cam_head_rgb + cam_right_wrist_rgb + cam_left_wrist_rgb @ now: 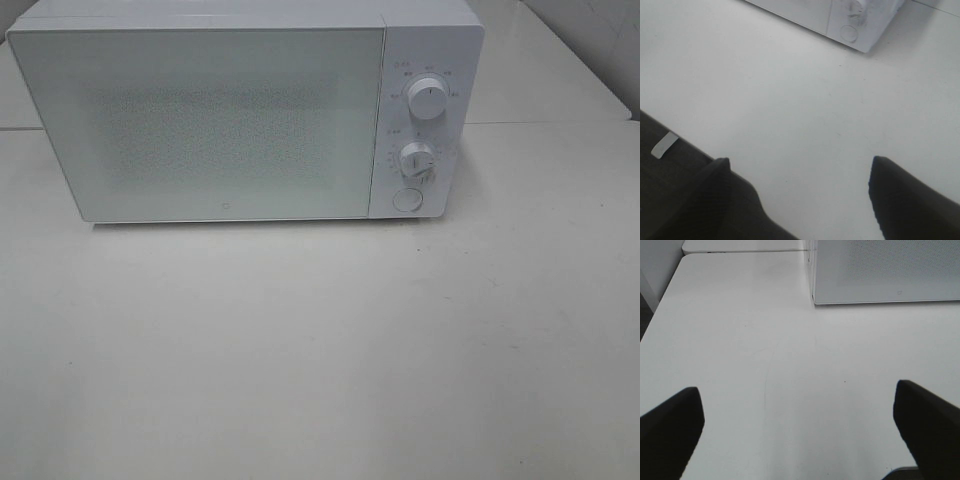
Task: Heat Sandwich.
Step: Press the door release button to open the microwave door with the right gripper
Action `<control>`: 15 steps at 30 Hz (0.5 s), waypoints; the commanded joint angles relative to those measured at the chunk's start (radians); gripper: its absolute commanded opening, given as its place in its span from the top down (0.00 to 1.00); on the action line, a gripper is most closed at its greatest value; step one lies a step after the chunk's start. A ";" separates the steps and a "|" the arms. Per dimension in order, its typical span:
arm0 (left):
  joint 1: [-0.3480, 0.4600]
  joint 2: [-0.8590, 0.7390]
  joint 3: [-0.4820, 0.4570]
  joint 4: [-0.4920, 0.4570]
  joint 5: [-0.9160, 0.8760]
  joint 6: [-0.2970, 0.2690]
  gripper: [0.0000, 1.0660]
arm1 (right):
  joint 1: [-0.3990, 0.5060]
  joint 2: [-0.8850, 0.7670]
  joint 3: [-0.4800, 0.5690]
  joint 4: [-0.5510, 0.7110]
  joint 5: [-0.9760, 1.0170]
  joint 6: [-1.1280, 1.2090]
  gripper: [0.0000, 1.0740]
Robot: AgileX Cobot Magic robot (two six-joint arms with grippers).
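White tabletop (300, 350) fills nearly all of every view, bare in front of a white microwave (200, 120) that stands at its back with the door (200, 125) closed. The door's frosted, speckled panel lets nothing behind it be made out, and the sandwich cannot be seen in any view, so I cannot tell where it is. On the microwave's control strip, to the right of the door, sit an upper dial (428, 100), a lower dial (416, 160) and a round button (406, 199) under them. A seam (560, 123) crosses the surface behind and right of the oven. The left tool (796, 387) hangs over plain tabletop with its dark fingers (675, 420) spread wide and nothing between them, the microwave's corner well ahead. The right tool (799, 160) is likewise spread and empty above the tabletop's edge, beside a dark area bearing a small pale strip (664, 145).
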 commanded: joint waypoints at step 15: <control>0.002 -0.019 0.001 -0.005 -0.011 -0.004 0.08 | -0.350 -0.282 0.091 -0.005 -0.018 0.003 0.31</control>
